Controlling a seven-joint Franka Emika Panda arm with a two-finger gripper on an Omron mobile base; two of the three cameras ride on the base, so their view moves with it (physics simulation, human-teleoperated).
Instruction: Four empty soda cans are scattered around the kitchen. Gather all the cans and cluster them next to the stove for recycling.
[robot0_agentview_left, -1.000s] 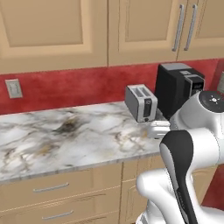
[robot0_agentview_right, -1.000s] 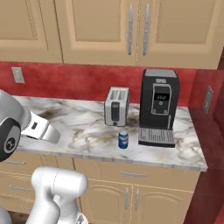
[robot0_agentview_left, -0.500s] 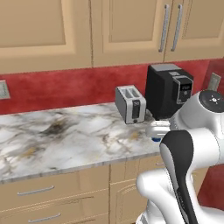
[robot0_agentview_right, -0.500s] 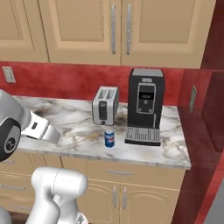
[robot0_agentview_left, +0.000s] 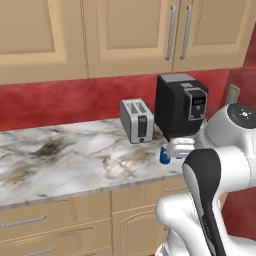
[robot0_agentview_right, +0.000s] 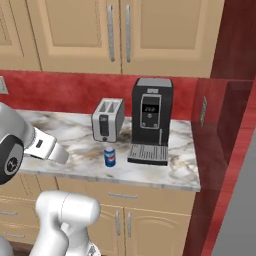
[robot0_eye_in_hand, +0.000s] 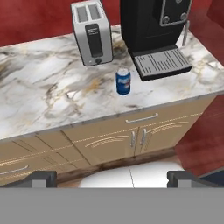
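One soda can (robot0_eye_in_hand: 124, 81), blue with a white band and a silver top, stands upright on the marble counter (robot0_eye_in_hand: 43, 96), in front of the toaster and left of the coffee machine's drip tray. The same can (robot0_agentview_left: 164, 156) (robot0_agentview_right: 109, 156) appears in both base views, near the counter's front edge. My gripper (robot0_eye_in_hand: 112, 178) hangs high above the floor in front of the counter, well short of the can. Its fingertips (robot0_eye_in_hand: 41, 176) stand wide apart, open, with nothing between them. The stove is out of view.
A silver toaster (robot0_eye_in_hand: 91, 33) and a black coffee machine (robot0_eye_in_hand: 153, 26) stand behind the can against the red backsplash. Drawers and cabinet doors (robot0_eye_in_hand: 135, 138) run under the counter. A red side wall (robot0_agentview_right: 220, 150) ends the counter on the right.
The whole picture has slid left in both base views, so the base has driven to the right along the counter. The can, toaster and coffee machine have not moved. The gripper stays open.
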